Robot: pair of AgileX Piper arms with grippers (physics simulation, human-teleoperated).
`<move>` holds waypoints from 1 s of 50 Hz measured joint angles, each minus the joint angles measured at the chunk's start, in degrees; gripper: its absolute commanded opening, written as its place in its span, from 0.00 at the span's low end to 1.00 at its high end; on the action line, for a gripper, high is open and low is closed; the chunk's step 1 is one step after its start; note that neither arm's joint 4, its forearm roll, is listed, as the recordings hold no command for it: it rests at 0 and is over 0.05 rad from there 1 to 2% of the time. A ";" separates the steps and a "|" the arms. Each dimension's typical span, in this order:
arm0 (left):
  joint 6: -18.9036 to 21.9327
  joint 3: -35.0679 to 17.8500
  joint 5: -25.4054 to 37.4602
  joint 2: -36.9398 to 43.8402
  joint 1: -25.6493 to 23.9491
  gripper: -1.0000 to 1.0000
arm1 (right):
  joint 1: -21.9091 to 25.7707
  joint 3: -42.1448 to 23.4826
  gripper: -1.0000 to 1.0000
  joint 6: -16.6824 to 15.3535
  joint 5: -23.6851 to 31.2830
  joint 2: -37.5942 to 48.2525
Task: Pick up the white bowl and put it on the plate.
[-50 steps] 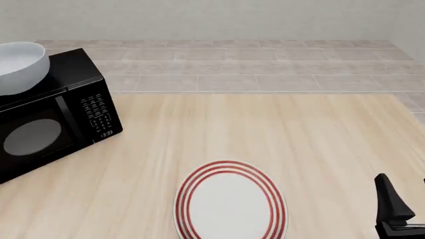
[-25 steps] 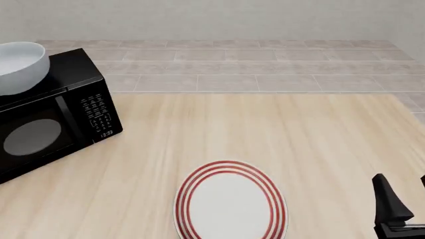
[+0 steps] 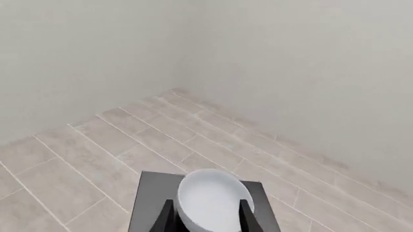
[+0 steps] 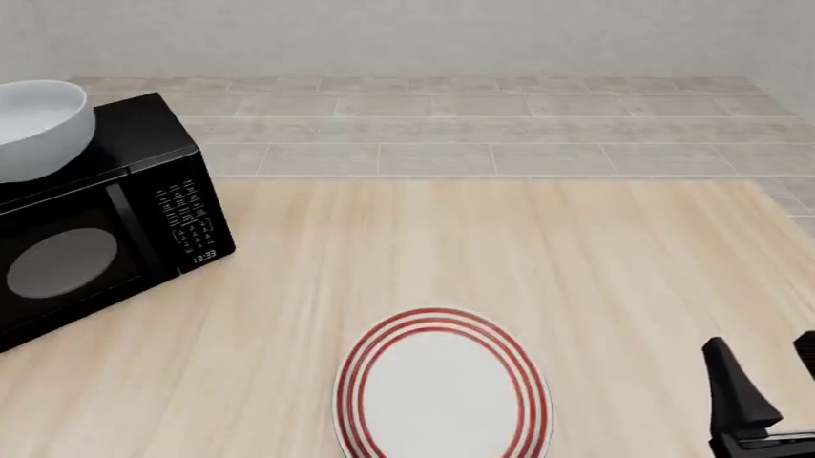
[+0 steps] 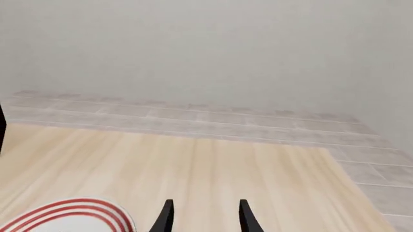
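Right gripper (image 4: 768,382) low at the near right edge of the front view, over bare table (image 4: 612,267). Two dark fingertips (image 5: 166,215) show in the right wrist view, parted with open wood between them, nothing held. From the front, one finger stands clear and the other is cut by the frame edge.

The plate (image 4: 442,386), flat white with three thin red rings, lies at the near centre of the table, its near rim cut off by the frame. It sits to the left of the right gripper, apart from it. The right wrist view catches only an arc of its ringed rim (image 5: 71,212).

Farther back on the left, a black microwave (image 4: 95,224) stands on the table, door and keypad turned toward the camera side. The white bowl (image 4: 38,126) rests upright on top of it, well apart from the plate.

Left gripper (image 3: 208,217): its two dark fingertips (image 3: 166,220) show one at each side of the bowl (image 3: 213,203), spread no wider than it. Whether they touch it, cannot tell. Tiled floor (image 4: 459,124) and pale wall beyond.
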 measured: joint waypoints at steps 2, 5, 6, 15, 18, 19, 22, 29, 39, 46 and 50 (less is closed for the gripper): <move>0.42 -1.19 0.46 1.30 0.85 1.00 | 0.22 0.08 1.00 -0.08 -0.04 0.00; 0.84 -2.51 0.91 3.32 2.13 1.00 | 0.52 0.20 1.00 -0.18 -0.10 -0.01; 1.00 -2.86 0.99 3.97 2.53 1.00 | 0.61 0.23 1.00 -0.21 -0.11 -0.01; 2.27 -4.22 0.77 8.19 5.30 1.00 | 1.10 0.82 1.00 -0.22 -0.43 -0.01; 2.60 -4.60 0.76 9.40 5.83 1.00 | 1.14 0.91 1.00 -0.29 -0.48 -0.01; 2.70 -4.73 0.76 9.78 5.97 1.00 | 1.15 0.89 1.00 -0.32 -0.48 -0.01; 3.06 -5.02 0.73 11.08 6.28 1.00 | 1.24 0.81 1.00 -0.42 -0.50 -0.01; 3.50 -5.25 0.43 14.21 6.27 1.00 | 1.45 0.73 1.00 -0.73 -0.65 -0.02; 3.13 -5.55 0.21 17.94 5.28 1.00 | 1.65 0.60 1.00 -1.14 -0.77 -0.02; 3.04 -5.75 0.14 19.82 4.51 1.00 | 1.78 0.55 1.00 -1.25 -0.82 -0.02; 3.04 -5.85 0.13 20.67 4.21 1.00 | 1.85 0.58 1.00 -1.27 -0.85 -0.02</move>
